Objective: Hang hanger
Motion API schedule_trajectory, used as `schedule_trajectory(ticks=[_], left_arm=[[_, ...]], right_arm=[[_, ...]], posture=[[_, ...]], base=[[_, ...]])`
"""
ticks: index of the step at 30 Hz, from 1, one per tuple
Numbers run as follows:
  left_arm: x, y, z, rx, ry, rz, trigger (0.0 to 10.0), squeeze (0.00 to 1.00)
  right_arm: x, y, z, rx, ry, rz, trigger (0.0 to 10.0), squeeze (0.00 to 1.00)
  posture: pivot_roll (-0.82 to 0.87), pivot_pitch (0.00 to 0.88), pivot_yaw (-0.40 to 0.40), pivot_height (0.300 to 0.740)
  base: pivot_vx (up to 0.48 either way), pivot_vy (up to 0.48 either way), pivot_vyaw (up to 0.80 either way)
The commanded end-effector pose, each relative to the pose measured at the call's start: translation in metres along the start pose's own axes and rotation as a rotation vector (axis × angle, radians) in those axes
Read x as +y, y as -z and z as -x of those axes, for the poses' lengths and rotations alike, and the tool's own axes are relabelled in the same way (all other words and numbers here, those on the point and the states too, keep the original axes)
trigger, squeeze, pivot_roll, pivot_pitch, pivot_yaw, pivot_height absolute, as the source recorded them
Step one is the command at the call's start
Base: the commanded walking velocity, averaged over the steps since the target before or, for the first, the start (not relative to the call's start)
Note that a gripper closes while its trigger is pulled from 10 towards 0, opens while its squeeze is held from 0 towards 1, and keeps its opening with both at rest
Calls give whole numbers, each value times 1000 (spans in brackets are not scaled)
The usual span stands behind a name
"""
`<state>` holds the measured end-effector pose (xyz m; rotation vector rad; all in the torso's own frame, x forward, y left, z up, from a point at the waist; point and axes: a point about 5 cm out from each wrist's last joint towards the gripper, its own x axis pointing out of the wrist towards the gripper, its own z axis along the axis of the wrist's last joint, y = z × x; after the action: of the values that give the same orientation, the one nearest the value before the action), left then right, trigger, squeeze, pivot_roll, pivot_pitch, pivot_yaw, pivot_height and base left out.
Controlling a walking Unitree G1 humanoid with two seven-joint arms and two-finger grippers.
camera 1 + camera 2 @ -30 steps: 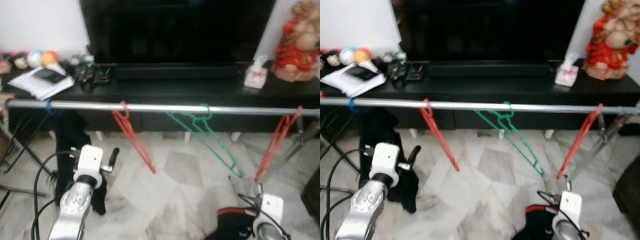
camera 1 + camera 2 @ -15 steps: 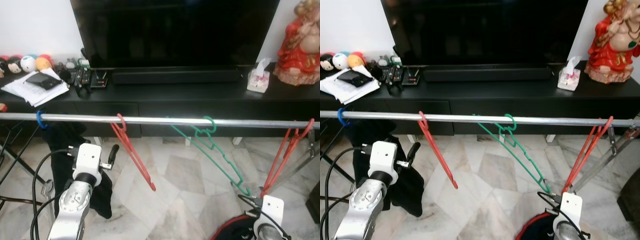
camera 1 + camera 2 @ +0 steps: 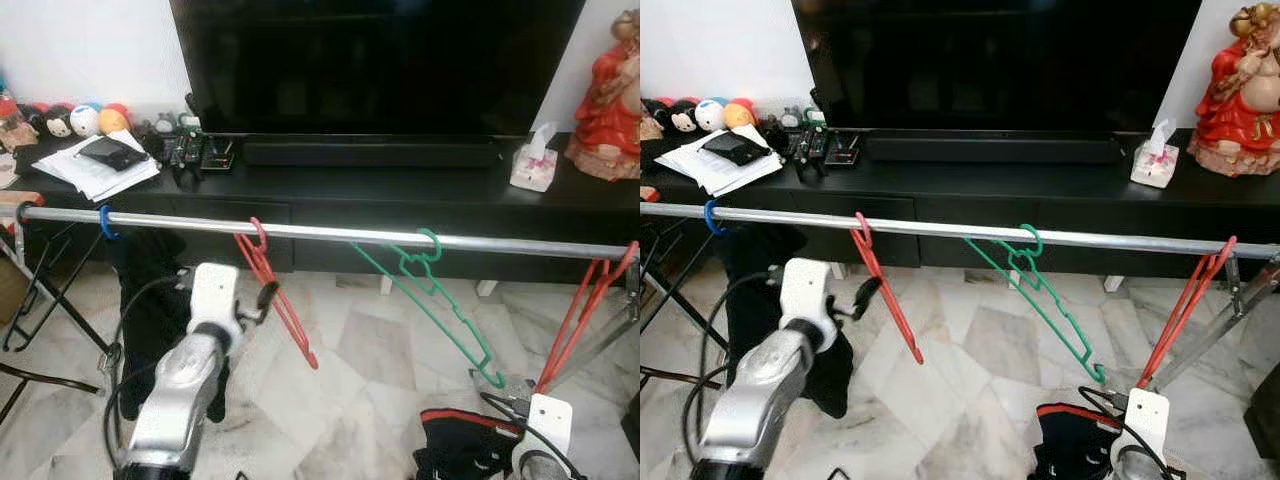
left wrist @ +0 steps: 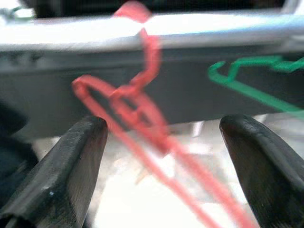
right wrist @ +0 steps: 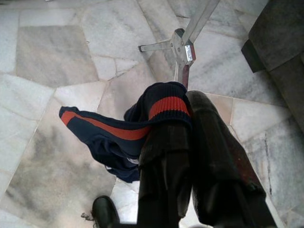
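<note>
Left tool open, fingers spread either side of red hanger hooked on steel rail at centre-left, long axis slanting down-right; right tool closed on navy garment, lower right.

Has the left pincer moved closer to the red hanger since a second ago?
Yes. The left pincer has closed in on the red hanger hanging from the rail, now reaching it, fingers open.
</note>
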<state>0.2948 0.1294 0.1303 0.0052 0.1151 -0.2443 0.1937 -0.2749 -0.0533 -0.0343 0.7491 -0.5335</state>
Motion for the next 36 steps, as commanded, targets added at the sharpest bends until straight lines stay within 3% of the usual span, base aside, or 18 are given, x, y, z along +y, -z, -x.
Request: schedule_trajectory(ticks=[1, 7, 12, 24, 31, 36], left_arm=[[-5, -3, -2, 19, 21, 7, 10000, 0], [-19, -7, -16, 79, 20, -16, 10000, 0], [-22, 6, -40, 230, -116, 14, 10000, 0], [-23, 8, -66, 267, -195, 26, 10000, 0], [-22, 13, -67, 294, -226, 0, 10000, 0], [-12, 12, -66, 272, -273, -109, 10000, 0]], right_arm=[[-1, -6, -1, -18, 0, 9, 10000, 0], [-2, -5, -1, -18, 1, 8, 10000, 0], [-1, -6, -2, -19, 2, 7, 10000, 0], [-1, -7, -2, -18, -1, 4, 10000, 0], [0, -7, -2, -18, -2, 1, 10000, 0], [-1, -8, -2, -20, -1, -3, 10000, 0]], posture=[[-110, 22, 4, 740], [-106, 20, -1, 740], [-113, 19, -10, 740], [-107, 23, -11, 740], [-110, 22, -10, 740], [-101, 27, -13, 740]], base=[[0, 0, 0], [0, 0, 0], [0, 0, 0], [0, 0, 0], [0, 0, 0], [0, 0, 0]])
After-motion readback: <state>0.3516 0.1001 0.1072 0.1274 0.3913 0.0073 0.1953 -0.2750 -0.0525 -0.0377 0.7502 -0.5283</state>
